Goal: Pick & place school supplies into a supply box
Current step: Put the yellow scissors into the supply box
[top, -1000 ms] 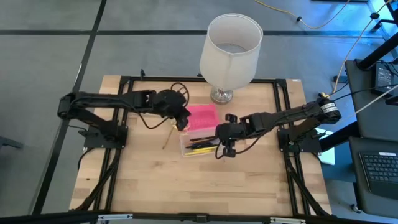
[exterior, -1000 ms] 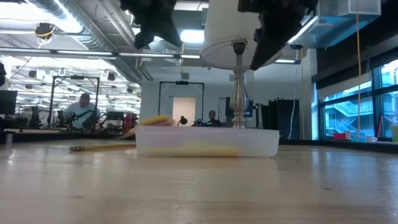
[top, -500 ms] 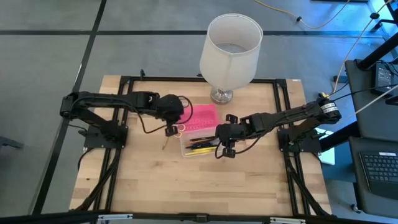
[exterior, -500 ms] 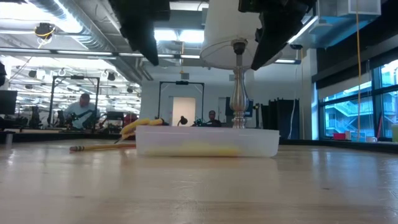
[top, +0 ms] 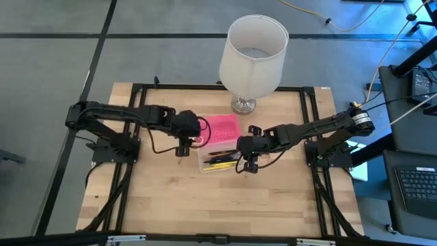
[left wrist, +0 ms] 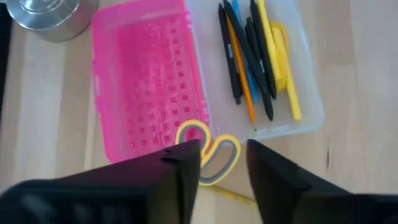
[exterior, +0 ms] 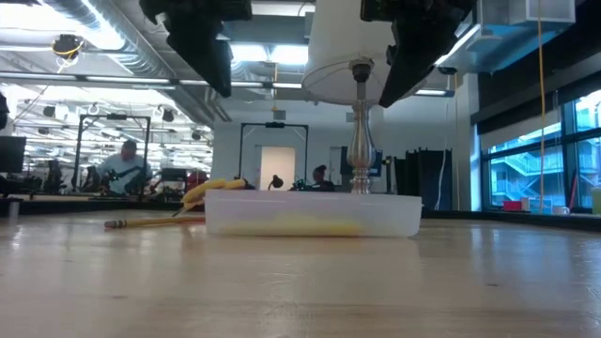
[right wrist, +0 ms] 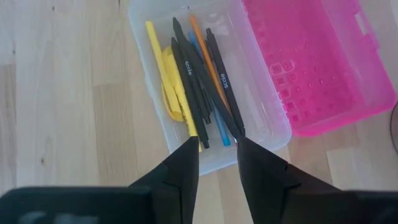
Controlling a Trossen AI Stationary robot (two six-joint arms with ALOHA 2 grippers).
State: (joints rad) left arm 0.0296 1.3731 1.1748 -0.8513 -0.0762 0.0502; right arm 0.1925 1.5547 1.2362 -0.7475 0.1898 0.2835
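The supply box's clear tray (top: pixel 222 161) lies mid-table with its pink lid (top: pixel 222 128) open flat on its far side. Pens and pencils (right wrist: pixel 199 93) lie inside the tray. Yellow-handled scissors (left wrist: pixel 214 152) rest on the lid's left corner, partly on the wood; their blades are hidden. A yellow pencil (left wrist: pixel 233 196) lies on the table beside them. My left gripper (left wrist: pixel 224 171) hovers open just left of the scissors, above the pencil. My right gripper (right wrist: pixel 217 155) hangs open over the tray's right end, with nothing between its fingers.
A tall white lamp (top: pixel 252 55) stands on its metal foot (left wrist: pixel 50 15) just beyond the pink lid. The black frame rails (top: pixel 136 89) run along the table's edges. Bare wood lies near the front edge (top: pixel 218 205).
My left gripper has moved from over the pink lid toward the table's left and near edges. The scissors, let go as it opened, now lie free on the lid's left corner. My right gripper has kept still.
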